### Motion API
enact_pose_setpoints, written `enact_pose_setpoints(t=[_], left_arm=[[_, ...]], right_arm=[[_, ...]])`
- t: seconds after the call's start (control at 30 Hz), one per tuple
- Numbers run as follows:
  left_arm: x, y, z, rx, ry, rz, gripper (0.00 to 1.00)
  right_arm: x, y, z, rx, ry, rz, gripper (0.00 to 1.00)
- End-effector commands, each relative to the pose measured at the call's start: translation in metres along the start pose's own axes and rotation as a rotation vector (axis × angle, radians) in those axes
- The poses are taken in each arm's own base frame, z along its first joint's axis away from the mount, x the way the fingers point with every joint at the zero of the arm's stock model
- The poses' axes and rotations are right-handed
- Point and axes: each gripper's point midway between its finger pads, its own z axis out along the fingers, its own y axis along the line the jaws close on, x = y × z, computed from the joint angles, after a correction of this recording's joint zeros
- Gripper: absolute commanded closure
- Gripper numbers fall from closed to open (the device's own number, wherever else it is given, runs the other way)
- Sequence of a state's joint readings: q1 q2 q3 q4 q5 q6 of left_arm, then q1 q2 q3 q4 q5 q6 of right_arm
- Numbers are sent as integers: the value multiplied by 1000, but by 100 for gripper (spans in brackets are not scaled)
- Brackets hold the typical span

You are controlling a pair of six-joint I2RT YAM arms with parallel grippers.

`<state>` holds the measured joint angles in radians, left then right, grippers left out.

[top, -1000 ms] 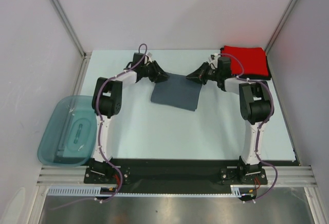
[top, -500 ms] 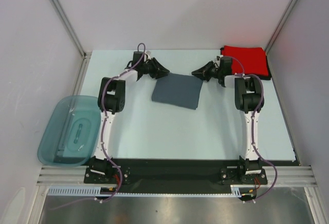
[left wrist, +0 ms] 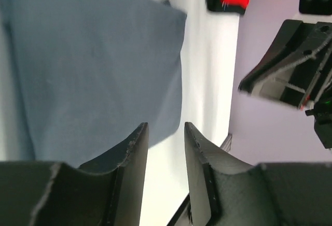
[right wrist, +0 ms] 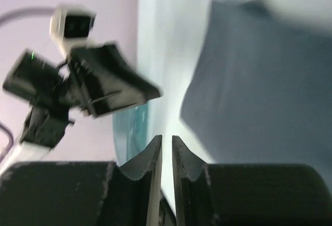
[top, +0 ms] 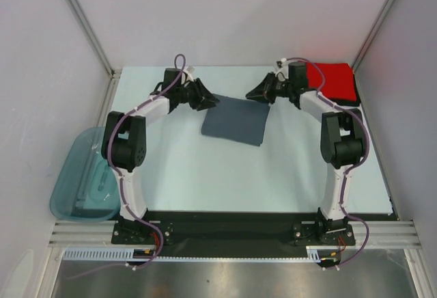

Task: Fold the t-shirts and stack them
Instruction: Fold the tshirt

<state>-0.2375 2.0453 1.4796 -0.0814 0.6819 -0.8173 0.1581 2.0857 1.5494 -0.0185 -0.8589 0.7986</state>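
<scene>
The slate blue-grey t-shirt lies folded flat at the table's centre; it also shows in the left wrist view and the right wrist view. The red t-shirt lies folded on the black t-shirt at the back right. My left gripper hovers at the grey shirt's far left corner, open and empty. My right gripper hovers at its far right corner, jaws only slightly apart with nothing between them.
A translucent teal tub sits off the table's left edge. White enclosure walls stand close behind and on both sides. The two grippers face each other a short way apart above the shirt's far edge.
The grey shirt's far edge has settled flat. Both grippers have come off its corners. The left arm's elbow has swung out to the left, and the right arm has shifted too.
</scene>
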Motion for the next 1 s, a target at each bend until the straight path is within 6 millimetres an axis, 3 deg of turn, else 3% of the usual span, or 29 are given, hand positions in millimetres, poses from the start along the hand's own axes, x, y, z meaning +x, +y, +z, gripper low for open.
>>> enact_pose_setpoints(t=[0.0,0.13,0.2,0.3,0.37,0.4,0.43,0.53,0.57,0.67,0.77,0.83,0.97], left_arm=[[43,17,10,12,102,17,61],[55,54,24,-26,152,-14,62],[58,80,31,-70,167,-5,63],[56,111,24,-170,189,34,65],[56,120,10,-213,188,39,65],[49,123,0,-223,171,58,65],[48,124,-8,-238,168,55,65],[37,101,-31,-220,132,98,63],[32,84,-38,-188,115,120,62],[34,59,-37,-123,110,101,62],[40,38,-25,-53,120,71,62],[51,33,-12,-27,154,53,62],[70,47,8,-12,195,-23,62]], right_arm=[[71,3,31,-96,173,68,82],[107,-32,45,-115,230,119,84],[120,-63,43,-76,253,151,84],[127,-93,26,-27,255,190,85],[125,-105,6,14,239,172,85],[134,-112,-5,44,250,206,85],[132,-106,-15,36,238,168,85],[130,-99,-39,68,226,148,85],[129,-87,-46,71,223,103,85],[117,-53,-45,33,209,87,85],[102,-19,-28,-47,181,37,85],[100,-8,-9,-77,183,57,85],[91,-15,26,-104,185,101,83]])
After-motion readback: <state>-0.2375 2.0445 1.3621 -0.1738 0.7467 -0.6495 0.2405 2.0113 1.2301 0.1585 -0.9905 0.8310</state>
